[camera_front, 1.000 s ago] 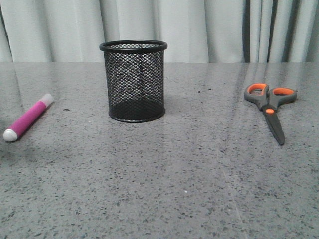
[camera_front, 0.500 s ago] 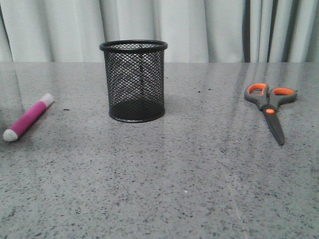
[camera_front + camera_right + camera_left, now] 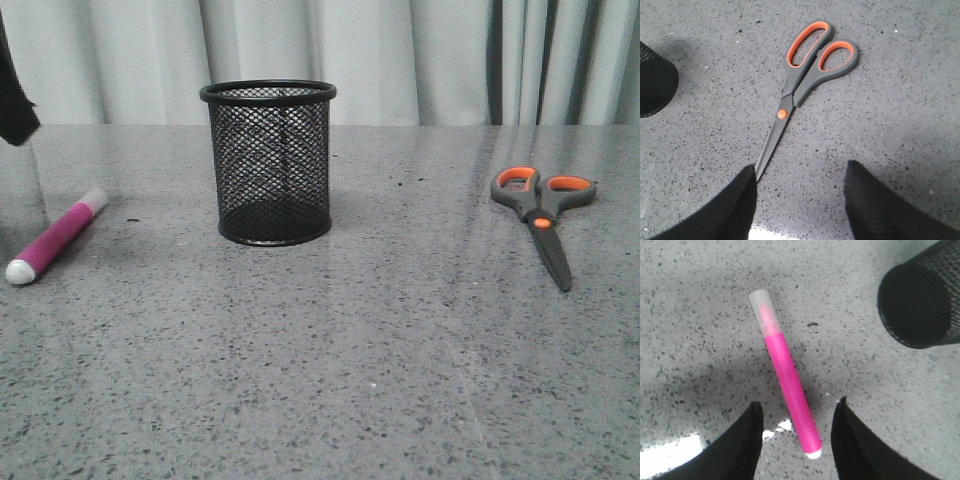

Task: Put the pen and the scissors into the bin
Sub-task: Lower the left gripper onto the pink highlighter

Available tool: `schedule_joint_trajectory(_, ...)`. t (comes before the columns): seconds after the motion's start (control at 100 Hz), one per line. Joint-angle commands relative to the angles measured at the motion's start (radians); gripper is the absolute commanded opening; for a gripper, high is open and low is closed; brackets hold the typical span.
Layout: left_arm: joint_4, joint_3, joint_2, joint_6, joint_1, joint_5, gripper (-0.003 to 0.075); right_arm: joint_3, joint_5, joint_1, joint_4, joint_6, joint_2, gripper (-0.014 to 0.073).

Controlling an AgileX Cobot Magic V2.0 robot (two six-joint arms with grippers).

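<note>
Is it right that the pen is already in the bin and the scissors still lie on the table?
Not quite. The front view shows the pen lying on the table, left of the bin, not inside it. The scissors do lie on the table.

Front camera sits low, looking across the table [image 3: 400, 380] toward the curtain [image 3: 400, 60], taking in everything. Each wrist camera looks steeply down from close above; all three views catch the bin [image 3: 268, 165] [image 3: 922, 300] [image 3: 655, 80].
</note>
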Motion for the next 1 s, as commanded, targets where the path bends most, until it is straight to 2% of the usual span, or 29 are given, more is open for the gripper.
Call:
schedule_joint_trajectory(0.0, 0.076, -0.068, 0.012, -0.093, -0.054, -0.045, 0.0295, -0.036, -0.052, -0.006, 0.016, -0.022, -0.002, 0.0354)
schedule_joint_trajectory(0.31, 0.208, -0.154, 0.149, -0.186, -0.13, -0.049, 0.0295, -0.036, -0.052, -0.006, 0.016, -0.028, -0.002, 0.0354)
schedule_joint_trajectory(0.99, 0.216, -0.163, 0.259, -0.194, -0.13, -0.081, 0.0295, -0.036, -0.052, -0.006, 0.016, -0.032, -0.002, 0.0354)
